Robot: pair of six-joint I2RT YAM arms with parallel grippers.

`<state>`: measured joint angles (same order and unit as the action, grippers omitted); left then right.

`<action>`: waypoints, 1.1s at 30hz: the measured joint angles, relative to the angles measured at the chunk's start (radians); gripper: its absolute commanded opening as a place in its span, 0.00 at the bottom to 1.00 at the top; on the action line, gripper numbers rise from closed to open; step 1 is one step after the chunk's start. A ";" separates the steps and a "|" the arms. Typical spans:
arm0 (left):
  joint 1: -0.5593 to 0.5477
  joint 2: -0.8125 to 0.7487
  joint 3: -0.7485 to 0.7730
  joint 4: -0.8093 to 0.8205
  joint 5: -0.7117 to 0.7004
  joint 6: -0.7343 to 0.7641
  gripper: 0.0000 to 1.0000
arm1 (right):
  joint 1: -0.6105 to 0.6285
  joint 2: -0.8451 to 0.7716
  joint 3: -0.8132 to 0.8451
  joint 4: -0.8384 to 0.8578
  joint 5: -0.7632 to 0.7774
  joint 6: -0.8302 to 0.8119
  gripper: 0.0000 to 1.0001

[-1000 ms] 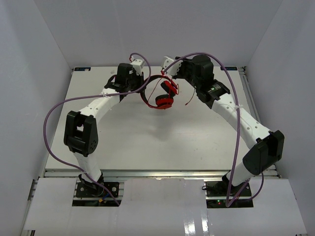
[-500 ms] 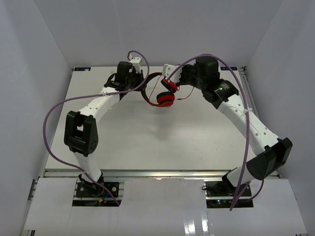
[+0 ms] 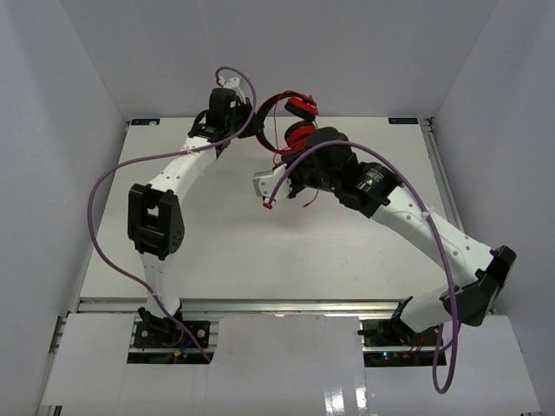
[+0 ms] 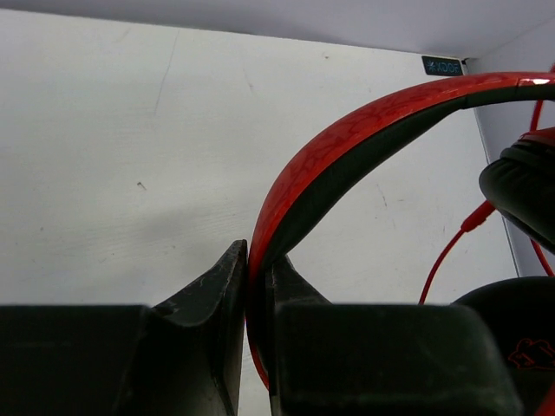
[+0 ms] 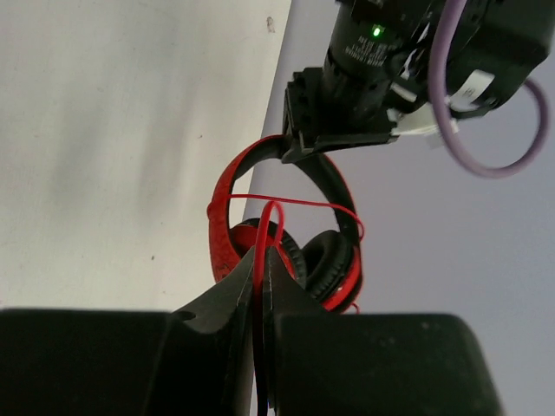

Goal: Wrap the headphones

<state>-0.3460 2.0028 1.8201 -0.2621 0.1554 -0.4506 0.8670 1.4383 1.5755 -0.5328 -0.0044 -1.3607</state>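
Observation:
The headphones (image 3: pixel 293 120) hang in the air over the table's far edge, with a red-and-black headband (image 4: pixel 347 147) and red ear cups with black pads (image 5: pixel 325 260). My left gripper (image 3: pixel 252 130) is shut on the headband; the band is pinched between its fingertips in the left wrist view (image 4: pixel 257 256). My right gripper (image 3: pixel 296 161) sits just in front of and below the ear cups. It is shut on the thin red cable (image 5: pixel 276 208), which loops up from its tips (image 5: pixel 263 253) and runs across the headband. A loose cable end (image 3: pixel 305 196) dangles under the right wrist.
The white table (image 3: pixel 217 234) has grey walls on the left, back and right. Thick purple robot cables (image 3: pixel 104 191) arc beside both arms. The left wrist (image 5: pixel 364 61) hangs right above the headphones in the right wrist view.
My left gripper has lifted the headphones higher and slightly back. My right gripper has swung from right of them to in front and below, holding the cable.

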 measured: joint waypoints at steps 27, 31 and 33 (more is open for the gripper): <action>0.135 -0.095 -0.245 0.076 0.089 -0.110 0.00 | -0.216 -0.086 -0.012 -0.005 0.058 -0.019 0.08; 0.134 -0.095 -0.228 0.076 0.088 -0.145 0.00 | -0.152 -0.093 -0.029 -0.028 0.037 -0.006 0.08; 0.133 -0.093 -0.207 0.075 0.088 -0.168 0.00 | -0.101 -0.092 -0.046 -0.040 0.036 -0.005 0.08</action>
<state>-0.2127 1.9098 1.6131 -0.1867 0.2436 -0.6181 0.7660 1.3460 1.5298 -0.5725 0.0315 -1.3655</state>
